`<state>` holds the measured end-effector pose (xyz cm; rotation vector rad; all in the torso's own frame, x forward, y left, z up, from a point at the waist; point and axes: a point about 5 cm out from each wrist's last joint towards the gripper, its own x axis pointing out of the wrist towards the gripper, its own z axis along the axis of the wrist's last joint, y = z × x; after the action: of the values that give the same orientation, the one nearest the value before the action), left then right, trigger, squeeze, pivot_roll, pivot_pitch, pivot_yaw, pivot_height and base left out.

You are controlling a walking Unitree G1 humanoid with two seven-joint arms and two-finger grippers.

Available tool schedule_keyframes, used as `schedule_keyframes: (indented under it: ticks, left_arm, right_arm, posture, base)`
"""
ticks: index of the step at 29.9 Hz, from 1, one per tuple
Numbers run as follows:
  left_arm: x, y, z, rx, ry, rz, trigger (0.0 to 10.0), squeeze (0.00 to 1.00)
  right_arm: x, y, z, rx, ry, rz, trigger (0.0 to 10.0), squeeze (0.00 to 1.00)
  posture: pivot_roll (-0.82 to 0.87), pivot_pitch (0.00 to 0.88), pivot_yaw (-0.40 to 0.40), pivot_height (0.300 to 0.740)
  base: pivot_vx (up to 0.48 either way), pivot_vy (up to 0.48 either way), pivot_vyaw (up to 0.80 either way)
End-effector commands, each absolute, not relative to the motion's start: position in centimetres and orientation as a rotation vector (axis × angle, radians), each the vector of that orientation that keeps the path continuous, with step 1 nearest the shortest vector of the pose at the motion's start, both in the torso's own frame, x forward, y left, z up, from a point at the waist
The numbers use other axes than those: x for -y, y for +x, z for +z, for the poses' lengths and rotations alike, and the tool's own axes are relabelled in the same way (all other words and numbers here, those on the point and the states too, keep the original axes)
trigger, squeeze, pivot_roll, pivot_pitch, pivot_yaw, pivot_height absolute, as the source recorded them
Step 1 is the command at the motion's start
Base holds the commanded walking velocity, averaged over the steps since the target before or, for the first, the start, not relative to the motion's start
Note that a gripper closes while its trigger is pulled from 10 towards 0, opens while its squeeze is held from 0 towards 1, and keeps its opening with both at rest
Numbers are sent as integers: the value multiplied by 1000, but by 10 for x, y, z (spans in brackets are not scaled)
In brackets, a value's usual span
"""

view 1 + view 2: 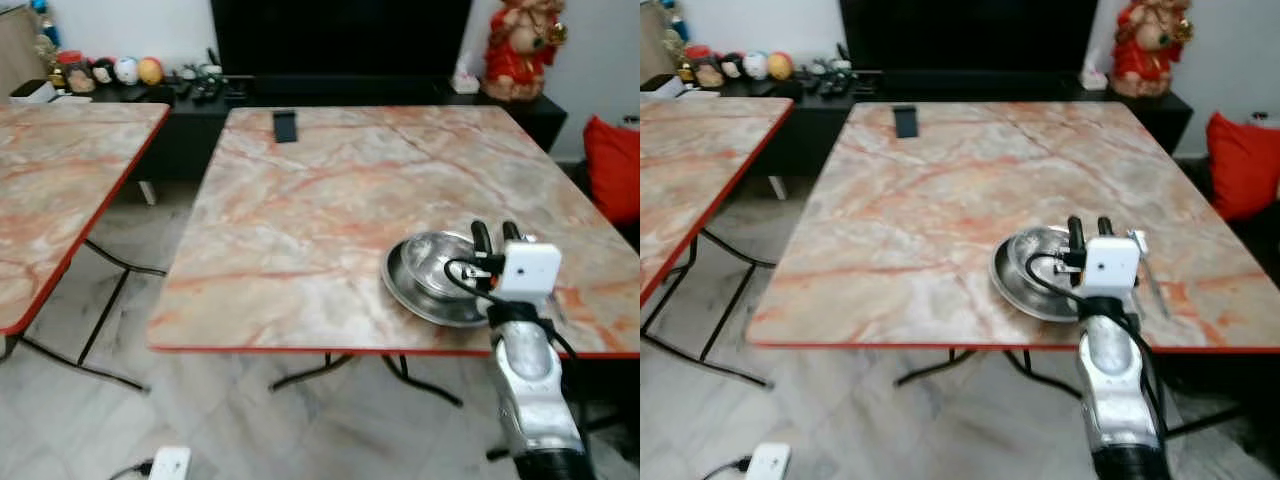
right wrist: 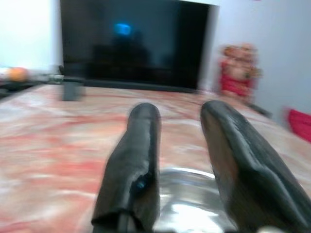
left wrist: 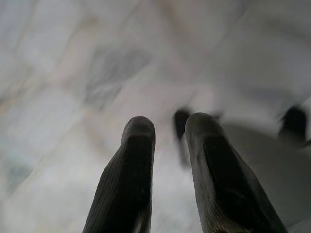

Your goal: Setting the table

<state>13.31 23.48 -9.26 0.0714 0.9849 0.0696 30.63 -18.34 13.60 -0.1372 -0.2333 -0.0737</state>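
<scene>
R gripper [image 1: 496,233] over steel plate [image 1: 432,278], fingers apart, arm extended fwd.

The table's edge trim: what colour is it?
Red, a thin band around the marble-patterned table; clearest in the left eye view.

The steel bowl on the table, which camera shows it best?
The left eye view: the steel bowl sits whole near the table's front edge, partly behind the right gripper. The right eye view matches. The right wrist view catches a blurred rim between open jaws.
</scene>
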Motion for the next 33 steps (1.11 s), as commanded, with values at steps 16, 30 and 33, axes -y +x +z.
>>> schedule_keyframes:
  ticks: [16, 30, 33]
  left_arm:
    - [-257, 118, -91, -1016, 67, 101, 10000, 0]
    - [-250, 127, -91, -1012, 65, 100, 10000, 0]
    - [-250, 128, -91, -1010, 65, 102, 10000, 0]
  right_arm:
    - [182, 307, 145, 264, -143, -66, 10000, 0]
    - [177, 311, 145, 265, -131, -57, 10000, 0]
    - [175, 311, 145, 266, -122, -54, 10000, 0]
  posture:
    - [-78, 0, 15, 740]
    - [-61, 0, 25, 740]
    - [-58, 0, 29, 740]
  base:
    - [0, 319, 0]
    - [0, 318, 0]
    - [0, 317, 0]
